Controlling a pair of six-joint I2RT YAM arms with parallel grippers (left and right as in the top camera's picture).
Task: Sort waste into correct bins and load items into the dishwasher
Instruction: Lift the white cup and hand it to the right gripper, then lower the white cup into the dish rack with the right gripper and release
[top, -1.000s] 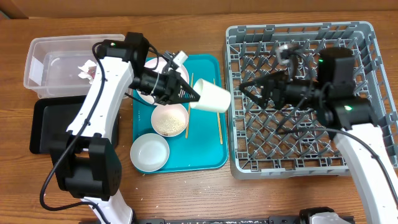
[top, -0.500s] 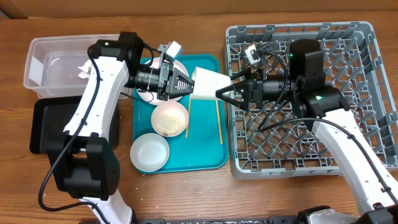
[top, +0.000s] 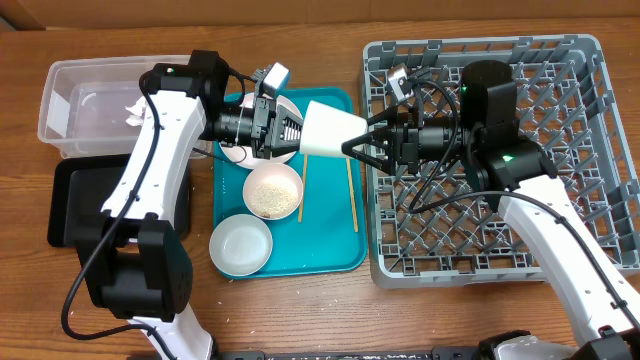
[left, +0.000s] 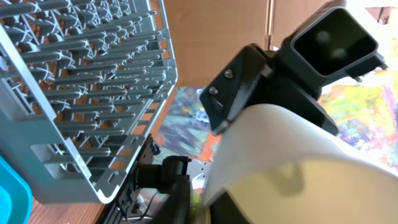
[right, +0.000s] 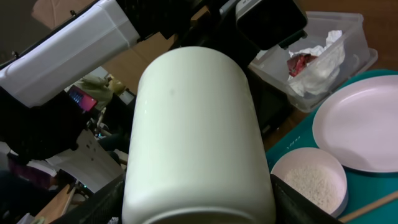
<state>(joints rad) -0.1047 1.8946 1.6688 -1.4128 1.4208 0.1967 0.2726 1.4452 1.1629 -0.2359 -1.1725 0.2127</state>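
A white cup (top: 330, 132) (right: 196, 130) hangs on its side above the teal tray's right edge, between both arms. My left gripper (top: 293, 135) (left: 211, 208) holds its rim from the left. My right gripper (top: 358, 150) (right: 199, 211) is closed round its base end, one finger against each side. The grey dish rack (top: 470, 275) (left: 74, 93) lies to the right. In the clear tub (top: 70, 100) are a white napkin (right: 320, 59) and a red wrapper (right: 298, 62). The pink-white plate (right: 360, 127), a bowl of rice grains (top: 272, 192) and an empty bowl (top: 240, 245) sit on the tray.
The teal tray (top: 330, 250) also carries two wooden chopsticks (top: 351, 195). A black tray (top: 85, 200) lies in front of the clear tub, partly under my left arm. A few white grains lie on the wood near the table's front edge.
My right arm has reached left from over the rack, and its fingers have closed in round the cup. The left arm has swung the cup level and since held still.
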